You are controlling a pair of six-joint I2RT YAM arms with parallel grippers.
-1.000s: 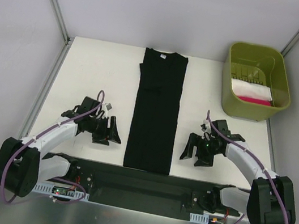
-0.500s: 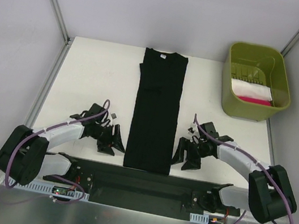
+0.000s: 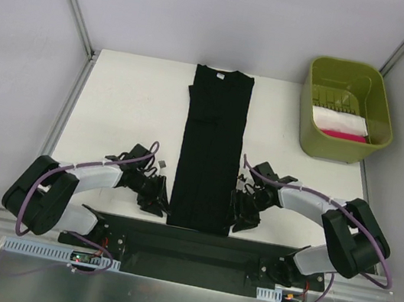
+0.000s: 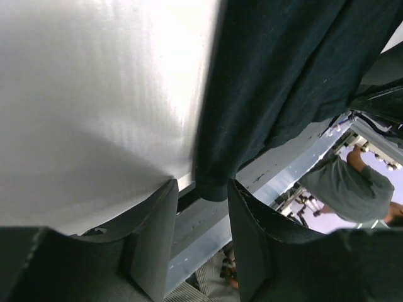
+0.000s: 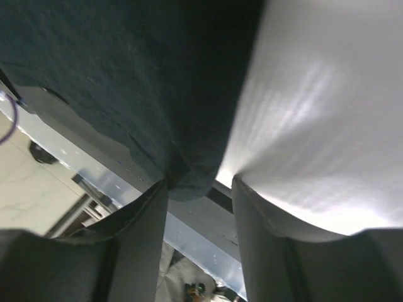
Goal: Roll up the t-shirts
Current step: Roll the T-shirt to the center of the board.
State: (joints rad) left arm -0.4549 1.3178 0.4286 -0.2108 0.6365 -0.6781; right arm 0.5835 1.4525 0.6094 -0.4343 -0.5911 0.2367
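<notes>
Down the middle of the white table (image 3: 131,108): we see the black cloth t-shirt (image 3: 211,145) folded into a long strip, with its white neck label (image 3: 220,76) at the far end.
Left gripper (image 3: 159,200): fingers spread, straddling the strip's near left corner without pinching it.
Right gripper (image 3: 240,213): likewise spread around the near right corner.
Far right: olive-green plastic bin (image 3: 334,148) holding folded white cloth (image 3: 337,119) and pink cloth (image 3: 342,134), well apart from our arms.
Near edge: black base plate (image 3: 194,246) just below the hem.

Arms (image 3: 93,174) white-black, purple cables (image 3: 20,215); left claw (image 4: 201,189), right claw (image 5: 198,184) dark grey.
</notes>
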